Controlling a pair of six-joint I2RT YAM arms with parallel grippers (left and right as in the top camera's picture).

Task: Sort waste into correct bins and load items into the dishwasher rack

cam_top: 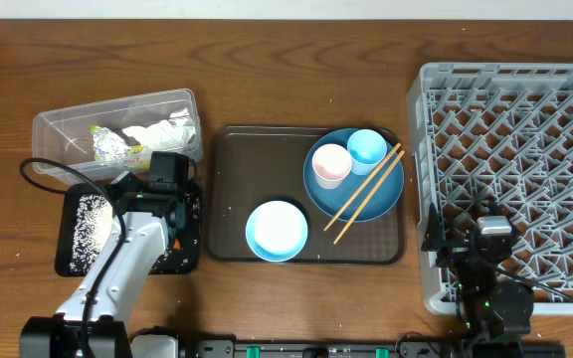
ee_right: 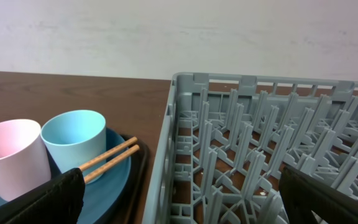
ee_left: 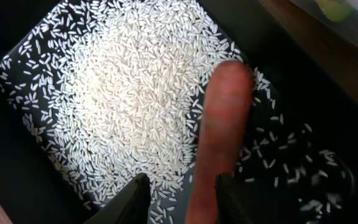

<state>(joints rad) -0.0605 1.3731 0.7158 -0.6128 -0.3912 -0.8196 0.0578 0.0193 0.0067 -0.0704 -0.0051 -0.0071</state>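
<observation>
My left gripper [ee_left: 184,180] hangs over the black tray [ee_left: 17,174], jaws open. An orange carrot [ee_left: 225,118] stands between them against the right finger, with a gap to the left finger. White rice [ee_left: 135,93] lies heaped in that tray [cam_top: 68,261]. The clear tub [cam_top: 58,129] holds tissue [cam_top: 162,134], foil [cam_top: 112,149] and a wrapper [cam_top: 102,129]. Pink cup [cam_top: 330,165], light blue cup [cam_top: 366,149] and chopsticks [cam_top: 366,194] rest on the blue plate [cam_top: 386,194], beside the bowl [cam_top: 277,230]. My right gripper [ee_right: 179,186] is wide open and empty at the grey rack's [cam_top: 525,99] near left corner.
The plate and bowl sit on a dark brown serving tray [cam_top: 232,179] between the bins and the rack. A black cable [cam_top: 43,169] runs along the left arm and loops above the black tray. Stray rice grains lie in the black tray's right end [ee_left: 303,168].
</observation>
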